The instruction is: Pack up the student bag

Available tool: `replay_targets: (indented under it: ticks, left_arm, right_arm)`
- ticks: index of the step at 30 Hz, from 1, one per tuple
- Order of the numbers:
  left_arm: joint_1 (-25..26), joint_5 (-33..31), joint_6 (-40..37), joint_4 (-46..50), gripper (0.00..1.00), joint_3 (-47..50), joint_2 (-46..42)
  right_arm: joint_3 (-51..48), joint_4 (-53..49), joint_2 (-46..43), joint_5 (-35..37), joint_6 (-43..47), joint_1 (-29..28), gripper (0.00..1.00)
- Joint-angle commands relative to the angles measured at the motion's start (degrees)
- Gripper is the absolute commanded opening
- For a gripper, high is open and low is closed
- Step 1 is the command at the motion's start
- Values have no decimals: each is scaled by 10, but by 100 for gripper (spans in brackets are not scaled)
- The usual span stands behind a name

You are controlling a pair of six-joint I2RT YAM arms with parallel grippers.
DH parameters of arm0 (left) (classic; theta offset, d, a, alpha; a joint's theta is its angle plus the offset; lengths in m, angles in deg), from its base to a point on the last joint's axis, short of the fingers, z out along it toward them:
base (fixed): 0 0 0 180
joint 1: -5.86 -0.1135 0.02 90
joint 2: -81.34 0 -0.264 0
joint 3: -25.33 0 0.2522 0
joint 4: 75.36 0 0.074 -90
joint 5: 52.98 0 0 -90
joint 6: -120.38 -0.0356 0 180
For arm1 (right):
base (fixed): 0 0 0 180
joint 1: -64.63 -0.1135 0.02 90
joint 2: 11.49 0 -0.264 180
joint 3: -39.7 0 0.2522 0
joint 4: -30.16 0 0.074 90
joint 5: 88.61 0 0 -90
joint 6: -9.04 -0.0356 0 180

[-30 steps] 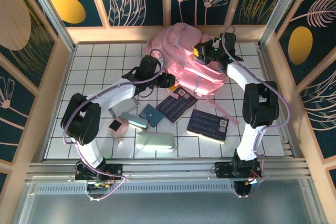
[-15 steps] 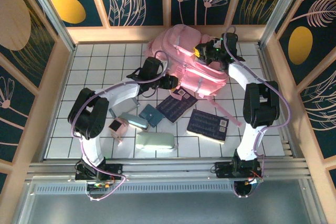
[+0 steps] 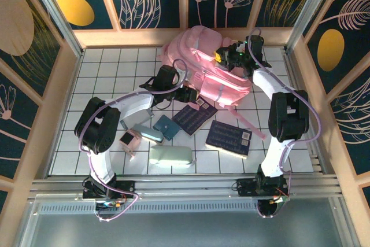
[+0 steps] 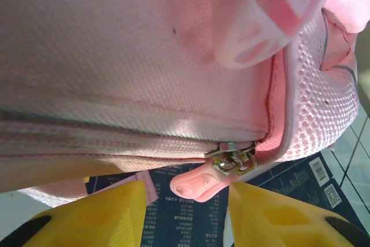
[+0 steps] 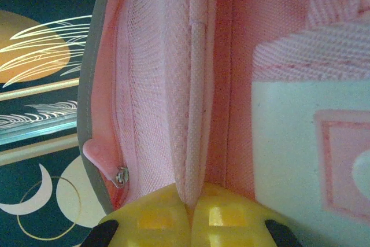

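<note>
On the tiled table (image 3: pixel 104 67) the books (image 3: pixel 228 138) lie unpacked — your right tool (image 5: pixel 189 192) pinches the student bag (image 3: pixel 199 47), your left tool (image 4: pixel 186 201) gapes at its zipper pull (image 4: pixel 199 183).

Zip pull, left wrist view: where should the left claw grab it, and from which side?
Take the pink tab, not the metal slider. It hangs free below the bag's seam, pointing out toward the open left claw and sitting between its fingers. So it can probably just advance straight on and close on the tab's free end.
</note>
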Motion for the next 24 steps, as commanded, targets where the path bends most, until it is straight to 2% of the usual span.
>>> replay_targets:
  ticks: [1, 18, 24]
  left_arm:
    - [-1, 12, -8, -28, 48, 10, -14]
    - [4, 52, 13, -63, 46, -8, 11]
    - [12, 49, 12, -65, 30, -13, 29]
  right_arm:
    - [25, 65, -60, -36, -8, 4, 0]
    - [20, 67, -60, -38, -15, 0, 0]
    - [22, 71, -62, -40, -21, -3, 0]
